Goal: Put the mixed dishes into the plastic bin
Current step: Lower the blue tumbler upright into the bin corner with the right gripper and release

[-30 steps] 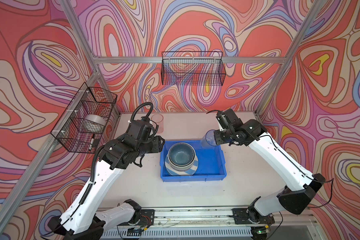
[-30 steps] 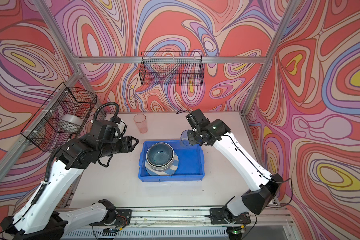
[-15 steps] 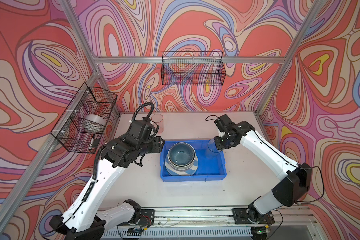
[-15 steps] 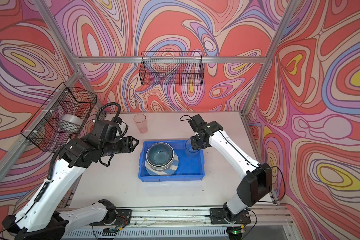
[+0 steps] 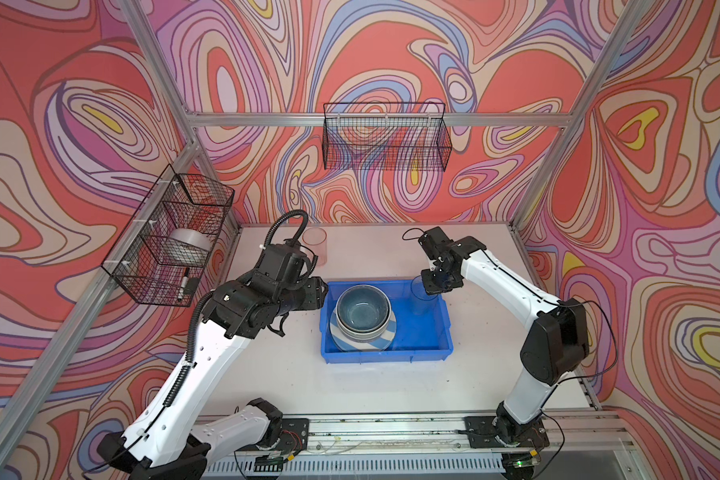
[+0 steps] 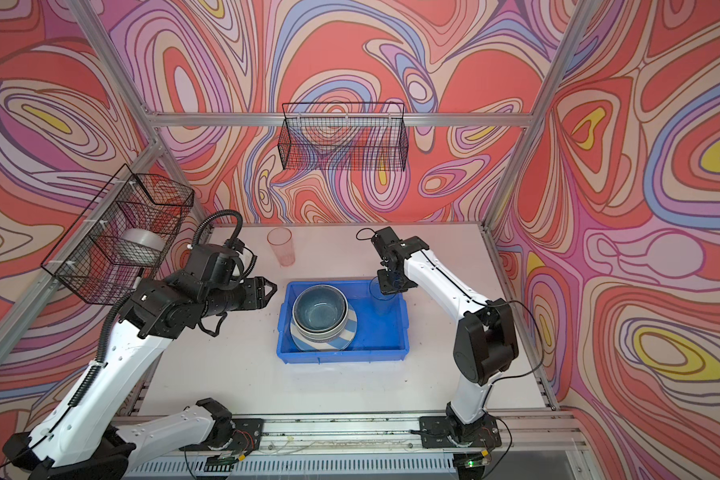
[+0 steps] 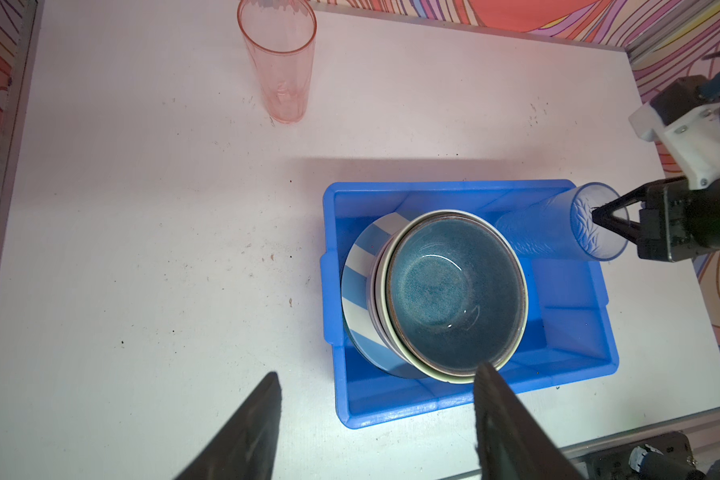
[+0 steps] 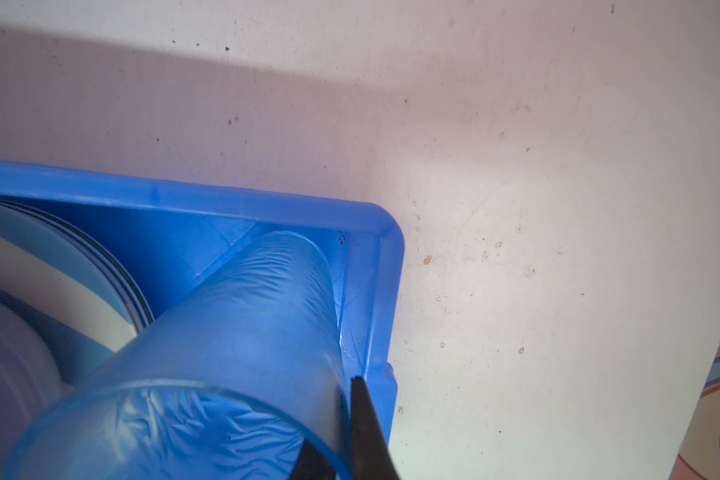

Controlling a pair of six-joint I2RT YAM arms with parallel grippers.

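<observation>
1. The left end effector hangs over the worktop, just left of the bin. Its jaws are apart and hold nothing.
2. The pinkish tumbler stands upright on the worktop, behind the bin and apart from it. It is clear and tall, and I think it is the last dish to go in.
3. The plastic bin is bright blue. In its left half a dark blue-grey bowl sits in a pale green bowl, on a blue-and-white striped plate.
4. The bluish tumbler leans in the bin's far right corner. Its bottom is low inside and its rim pokes up above the wall.
5. The right end effector is clamped on that tumbler's rim. This step is putting the tumbler in. Next, I think the jaws must let go gently and lift away, so the tumbler does not tip onto the bowls.
</observation>
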